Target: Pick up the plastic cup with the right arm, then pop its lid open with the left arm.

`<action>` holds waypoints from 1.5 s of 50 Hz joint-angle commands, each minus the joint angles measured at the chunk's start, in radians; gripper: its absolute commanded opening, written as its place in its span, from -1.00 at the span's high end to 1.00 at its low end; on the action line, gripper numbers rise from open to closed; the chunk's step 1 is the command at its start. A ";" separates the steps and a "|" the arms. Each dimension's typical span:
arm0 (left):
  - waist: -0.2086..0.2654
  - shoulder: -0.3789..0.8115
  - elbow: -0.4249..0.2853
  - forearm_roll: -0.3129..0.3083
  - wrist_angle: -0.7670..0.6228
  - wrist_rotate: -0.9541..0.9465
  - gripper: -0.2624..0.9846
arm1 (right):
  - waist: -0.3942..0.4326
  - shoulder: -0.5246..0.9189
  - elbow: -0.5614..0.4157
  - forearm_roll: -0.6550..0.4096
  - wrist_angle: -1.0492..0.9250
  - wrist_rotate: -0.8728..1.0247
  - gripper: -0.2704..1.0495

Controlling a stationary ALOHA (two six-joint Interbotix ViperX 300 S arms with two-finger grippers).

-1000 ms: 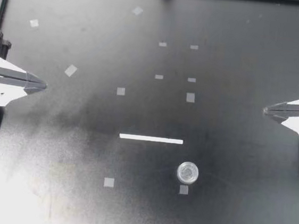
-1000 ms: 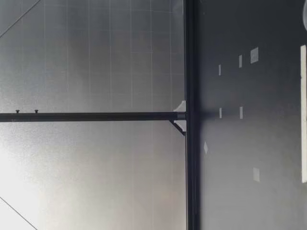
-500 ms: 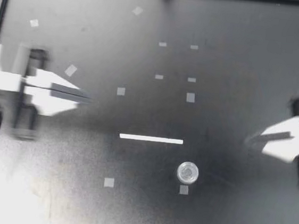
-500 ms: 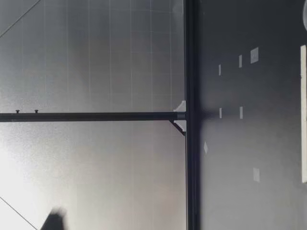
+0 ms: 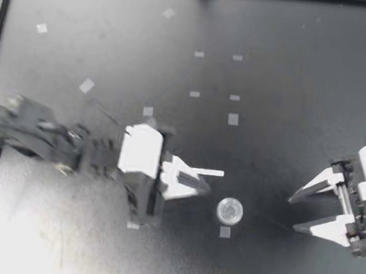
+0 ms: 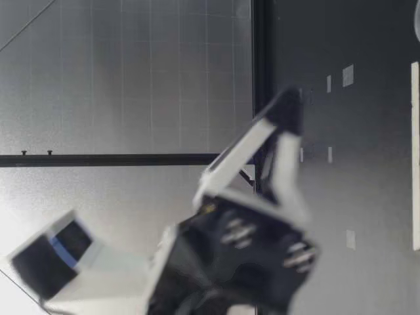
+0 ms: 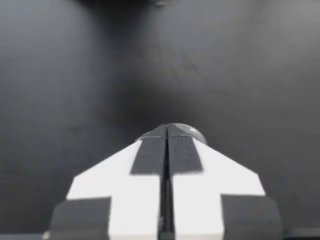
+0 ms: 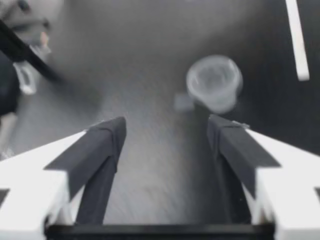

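Over black table (image 5: 293, 89), left gripper (image 5: 202, 185) pinched tight above one end of the white strip (image 5: 212, 173), right gripper (image 5: 294, 214) spread wide, small clear cup (image 5: 229, 211) upright between them: could clip and topple it if closing in together.

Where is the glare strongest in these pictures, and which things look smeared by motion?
Top view: glare whitens the table near my left arm's base; that arm and the left gripper are motion-smeared, the right gripper less so. Low view: the back wall glows. Right wrist view: the clear cup looks soft.
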 commanded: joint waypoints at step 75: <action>-0.026 0.153 -0.107 0.000 -0.044 -0.077 0.73 | 0.002 0.663 -0.247 0.146 -0.337 -0.106 -0.41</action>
